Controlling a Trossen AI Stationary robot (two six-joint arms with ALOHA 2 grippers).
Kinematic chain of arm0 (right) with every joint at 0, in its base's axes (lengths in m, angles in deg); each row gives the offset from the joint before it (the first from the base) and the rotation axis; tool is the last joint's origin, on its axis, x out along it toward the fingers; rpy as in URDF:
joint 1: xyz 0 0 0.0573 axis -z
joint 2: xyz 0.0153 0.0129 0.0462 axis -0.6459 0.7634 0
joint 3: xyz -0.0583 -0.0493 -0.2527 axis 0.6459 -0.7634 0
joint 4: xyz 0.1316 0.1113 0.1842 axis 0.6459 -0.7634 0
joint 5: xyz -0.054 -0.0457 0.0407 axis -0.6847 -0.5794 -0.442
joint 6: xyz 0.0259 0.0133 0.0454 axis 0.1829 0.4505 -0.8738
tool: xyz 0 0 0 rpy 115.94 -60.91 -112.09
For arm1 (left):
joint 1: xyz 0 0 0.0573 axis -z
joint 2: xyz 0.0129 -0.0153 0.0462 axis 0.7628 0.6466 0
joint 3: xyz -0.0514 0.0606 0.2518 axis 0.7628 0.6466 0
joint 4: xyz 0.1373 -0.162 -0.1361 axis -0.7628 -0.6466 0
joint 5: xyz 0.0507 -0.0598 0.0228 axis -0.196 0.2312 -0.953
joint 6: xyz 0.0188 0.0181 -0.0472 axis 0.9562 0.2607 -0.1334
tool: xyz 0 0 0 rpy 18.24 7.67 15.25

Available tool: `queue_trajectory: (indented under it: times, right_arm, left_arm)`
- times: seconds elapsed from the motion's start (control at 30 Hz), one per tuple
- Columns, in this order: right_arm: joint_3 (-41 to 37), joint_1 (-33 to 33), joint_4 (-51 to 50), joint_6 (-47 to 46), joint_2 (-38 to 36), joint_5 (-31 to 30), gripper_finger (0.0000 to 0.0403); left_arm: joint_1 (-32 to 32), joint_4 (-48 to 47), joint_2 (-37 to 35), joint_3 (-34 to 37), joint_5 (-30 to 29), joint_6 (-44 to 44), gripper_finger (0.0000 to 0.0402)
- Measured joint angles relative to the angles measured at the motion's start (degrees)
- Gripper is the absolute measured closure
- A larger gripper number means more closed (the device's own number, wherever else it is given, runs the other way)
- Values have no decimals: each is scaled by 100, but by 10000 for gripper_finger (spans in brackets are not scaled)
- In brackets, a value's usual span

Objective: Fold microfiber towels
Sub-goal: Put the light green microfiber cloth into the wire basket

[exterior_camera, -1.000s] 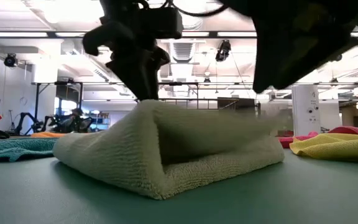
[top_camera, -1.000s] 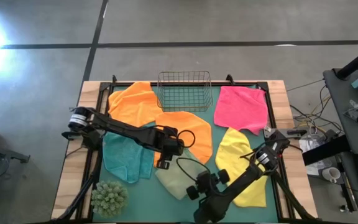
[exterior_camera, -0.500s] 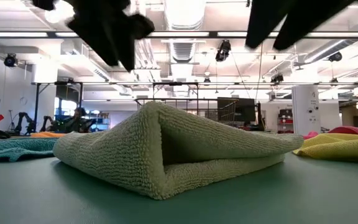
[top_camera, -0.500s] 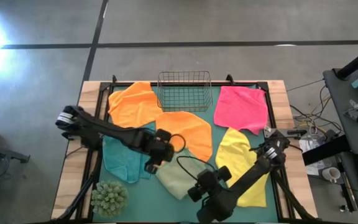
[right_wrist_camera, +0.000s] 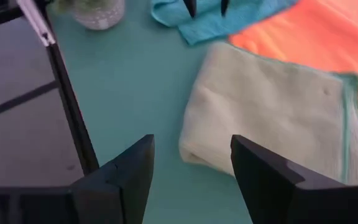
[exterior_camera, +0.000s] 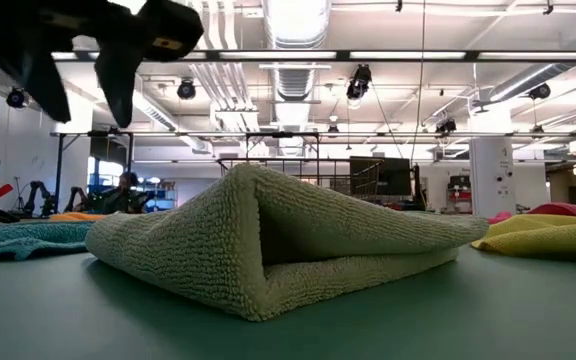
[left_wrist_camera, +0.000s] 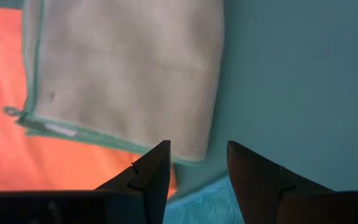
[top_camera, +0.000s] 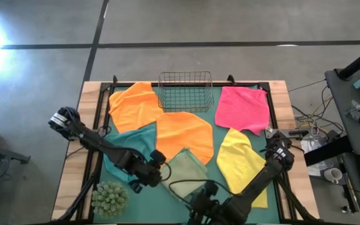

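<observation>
The pale olive-green towel (top_camera: 186,170) lies folded in two on the green mat, its upper layer bulging up (exterior_camera: 268,235). My left gripper (top_camera: 150,176) hovers open just left of it, above the teal towel's edge (left_wrist_camera: 197,205), with nothing between its fingers (left_wrist_camera: 197,163). My right gripper (top_camera: 200,199) hangs open near the table's front edge, looking down on the olive towel (right_wrist_camera: 272,112). Two orange towels (top_camera: 136,103) (top_camera: 183,134), a pink one (top_camera: 242,109), a yellow one (top_camera: 237,161) and a teal one (top_camera: 127,150) lie spread around.
A wire basket (top_camera: 186,90) stands at the table's far edge, in the middle. A green spiky plant ball (top_camera: 110,199) sits at the near left corner. Bare green mat (right_wrist_camera: 135,93) shows between the olive towel and the plant ball.
My left gripper has swung from above the olive towel toward the table's near left and has rolled a little. My right gripper has risen off the towel and drawn back toward the near edge, tipping up. The olive towel stays folded, its upper layer still bulging up.
</observation>
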Motion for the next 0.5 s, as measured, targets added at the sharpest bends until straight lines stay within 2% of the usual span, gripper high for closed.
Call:
queue_trajectory:
  times: [0.17, 0.3, 0.5]
  right_arm:
    - [-94, 43, 342, 739, 4, -2, 199]
    - [-251, 75, 867, 1265, 7, 1, 199]
    - [-504, 185, 1144, 1418, 7, -3, 199]
  left_arm:
    - [159, 630, 8, 345, -24, 0, 259]
    - [182, 984, 5, 574, -262, -7, 259]
    - [179, 1132, 49, 725, -321, -26, 259]
